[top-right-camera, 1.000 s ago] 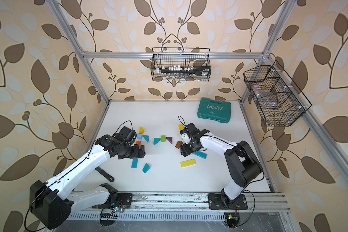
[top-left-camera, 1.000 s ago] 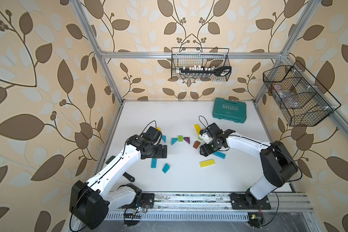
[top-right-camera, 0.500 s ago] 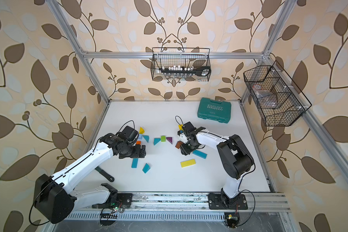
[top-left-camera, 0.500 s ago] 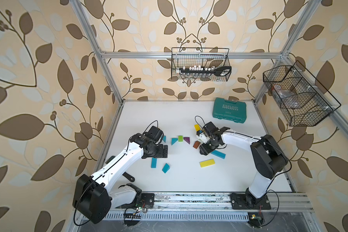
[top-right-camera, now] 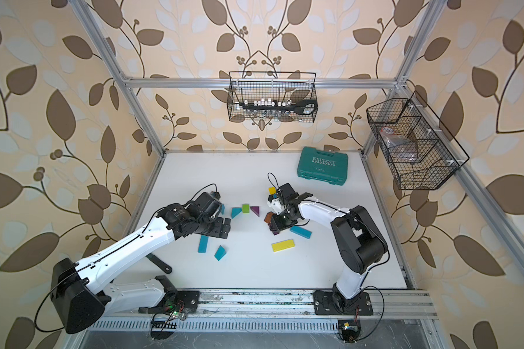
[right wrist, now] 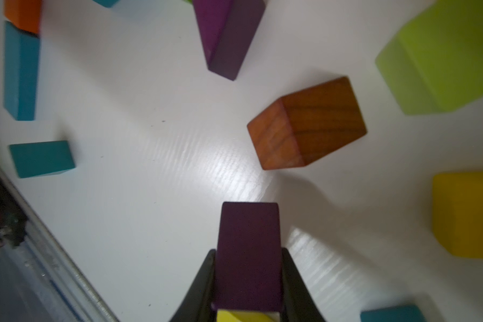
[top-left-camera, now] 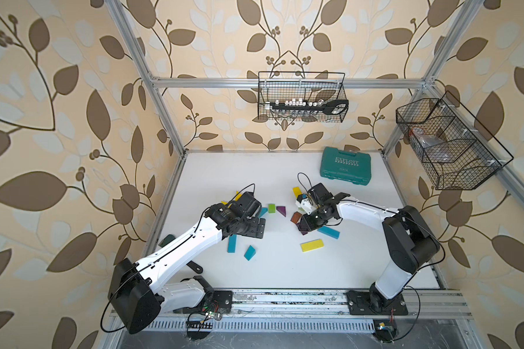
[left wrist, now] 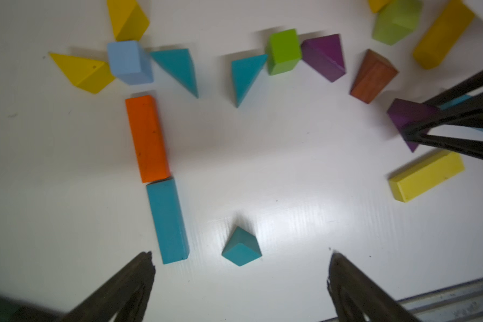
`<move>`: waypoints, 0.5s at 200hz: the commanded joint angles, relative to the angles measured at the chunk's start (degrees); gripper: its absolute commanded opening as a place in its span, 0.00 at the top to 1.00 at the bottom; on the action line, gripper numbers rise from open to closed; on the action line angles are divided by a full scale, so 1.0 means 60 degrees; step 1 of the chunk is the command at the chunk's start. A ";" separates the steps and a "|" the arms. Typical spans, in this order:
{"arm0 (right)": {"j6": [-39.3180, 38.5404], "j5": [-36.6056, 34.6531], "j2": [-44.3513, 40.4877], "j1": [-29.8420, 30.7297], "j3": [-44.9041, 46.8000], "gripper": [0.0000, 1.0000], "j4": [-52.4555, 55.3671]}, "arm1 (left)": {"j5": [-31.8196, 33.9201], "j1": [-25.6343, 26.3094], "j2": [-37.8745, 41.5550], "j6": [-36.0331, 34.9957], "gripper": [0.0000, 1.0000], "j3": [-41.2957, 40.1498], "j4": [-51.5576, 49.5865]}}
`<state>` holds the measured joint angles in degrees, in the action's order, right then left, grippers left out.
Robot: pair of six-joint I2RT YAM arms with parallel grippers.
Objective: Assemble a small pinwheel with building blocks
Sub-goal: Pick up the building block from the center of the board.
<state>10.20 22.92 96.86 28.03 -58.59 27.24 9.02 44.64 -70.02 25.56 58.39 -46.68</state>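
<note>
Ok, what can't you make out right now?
Top views: the left arm hides the pale-blue cube and orange bar.
Top views: the right gripper covers most of its purple wedge.
Right wrist view: the yellow patch next to that wedge is cut by the frame edge.

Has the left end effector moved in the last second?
Yes, slightly. In a top view the left end effector has slid to the robot's right, judged against the teal bar nearest it, which lies unmoved.
</note>
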 commanded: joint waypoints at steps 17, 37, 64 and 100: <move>0.2872 0.3458 -0.1198 -0.0656 0.1125 1.00 -0.2699 | -0.1223 0.0453 -0.0712 -0.3404 0.01 0.0637 0.2110; 0.3887 0.4670 -0.1509 -0.1007 0.1699 1.00 -0.3908 | -0.2412 0.0453 -0.0974 -0.4848 0.01 0.0720 0.3109; 0.4964 0.5596 -0.1848 -0.1187 0.2267 1.00 -0.5184 | -0.3531 0.0455 -0.2384 -0.6016 0.01 0.2112 0.3015; 0.5588 0.6011 -0.2137 -0.1472 0.2546 1.00 -0.5914 | -0.4598 0.0455 -0.4347 -0.6889 0.01 0.4094 0.1882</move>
<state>38.52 53.45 85.86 20.43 -44.16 -1.26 -10.98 47.31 -92.09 -8.10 77.89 -32.73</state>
